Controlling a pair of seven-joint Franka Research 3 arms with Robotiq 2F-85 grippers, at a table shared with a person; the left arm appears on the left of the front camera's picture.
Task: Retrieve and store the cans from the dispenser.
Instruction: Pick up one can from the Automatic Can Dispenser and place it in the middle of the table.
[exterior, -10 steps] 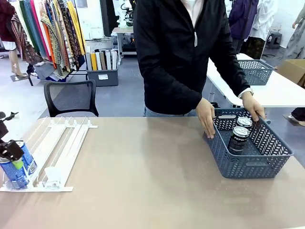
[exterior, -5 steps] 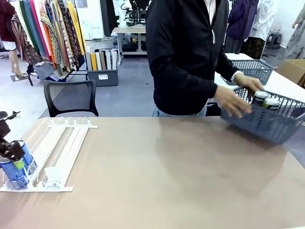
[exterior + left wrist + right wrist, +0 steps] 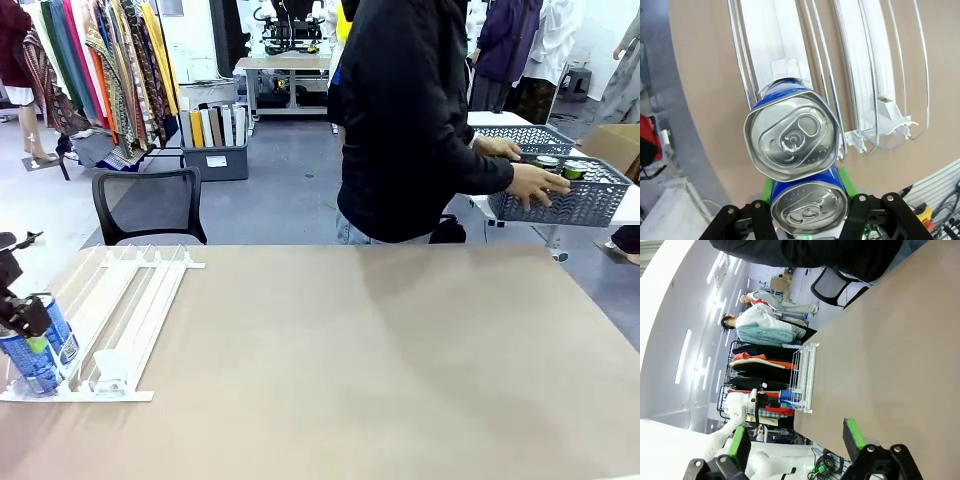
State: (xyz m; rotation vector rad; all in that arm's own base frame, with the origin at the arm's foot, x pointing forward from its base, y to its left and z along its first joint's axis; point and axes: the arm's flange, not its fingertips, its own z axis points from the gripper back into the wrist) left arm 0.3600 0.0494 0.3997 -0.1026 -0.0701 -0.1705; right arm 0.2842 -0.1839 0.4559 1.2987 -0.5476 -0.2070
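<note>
The white dispenser (image 3: pixel 125 305) lies at the table's left end, and two blue cans stand in its nearest lane. My left gripper (image 3: pixel 26 343) is shut on the front blue can (image 3: pixel 32 368); the second blue can (image 3: pixel 60 335) stands right behind it. In the left wrist view the held can (image 3: pixel 809 210) sits between the green pads (image 3: pixel 847 183), with the other can (image 3: pixel 791 135) touching it just ahead on the dispenser's rails (image 3: pixel 860 75). My right gripper (image 3: pixel 796 440) hangs open over bare table, with the dispenser (image 3: pixel 805 375) far off.
A person in a black jacket (image 3: pixel 410 120) stands at the far right and holds a grey-blue basket (image 3: pixel 565 200) with dark cans (image 3: pixel 548 162) over a white table behind. A black chair (image 3: pixel 150 205) stands beyond the table's far left edge.
The person lifted the basket with the dark cans off my table and carried it right and back to the white table. My left gripper and the blue cans stayed put.
</note>
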